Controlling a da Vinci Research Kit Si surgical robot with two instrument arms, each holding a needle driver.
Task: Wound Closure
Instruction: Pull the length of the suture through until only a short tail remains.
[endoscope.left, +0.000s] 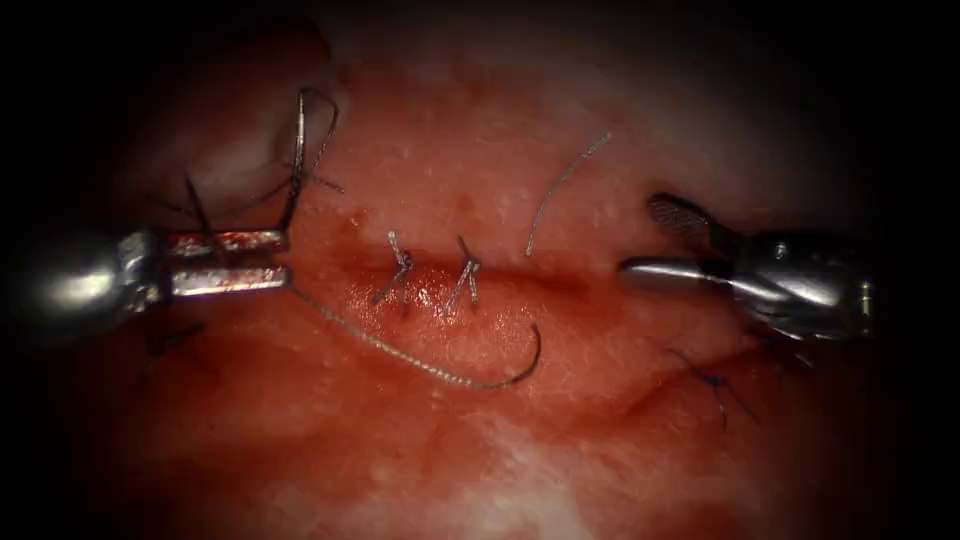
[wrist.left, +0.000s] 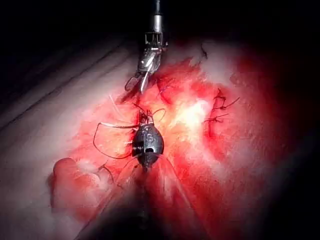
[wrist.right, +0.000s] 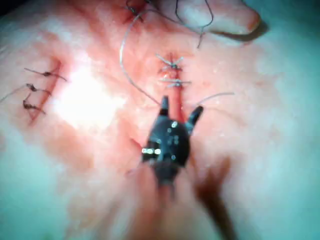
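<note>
Red fluid (endoscope.left: 330, 400) coats the tissue (endoscope.left: 520, 480) across the lower part of the endoscope frame, and this wet patch is where the risk seems greatest. A tail of thread lies loose on it at lower centre, below the cut (endoscope.left: 540, 275). The left tool holds the needle. The tail appears to rest on the surface rather than in the tissue, with its end curving up toward the cut.

The thread (endoscope.left: 380, 345) runs from this free end up and left to the tip of the left end effector (endoscope.left: 285, 260) at mid-left. I cannot tell whether that tool is clamped on the thread or the thread only lies against it. Either way, I judge that any pull from that side would drag the loose tail over the slick surface. Its end could snag the lower lip of the cut.

An older stitch (endoscope.left: 712, 382) sits at lower right. Two stitches (endoscope.left: 398, 268) (endoscope.left: 465, 275) cross the cut at centre, and their upright tails could catch a moving strand.

The right end effector (endoscope.left: 650, 240) is at mid-right, jaws spread and empty, just off the end of the cut. A careless closing there could pinch tissue.

Further back, a cut end of thread (endoscope.left: 565, 185) lies loose above the cut and might get drawn into a knot. At upper left, the needle rises from the left tool with thread looping from its upper end, and the loop could tangle if slack is taken up unevenly.
</note>
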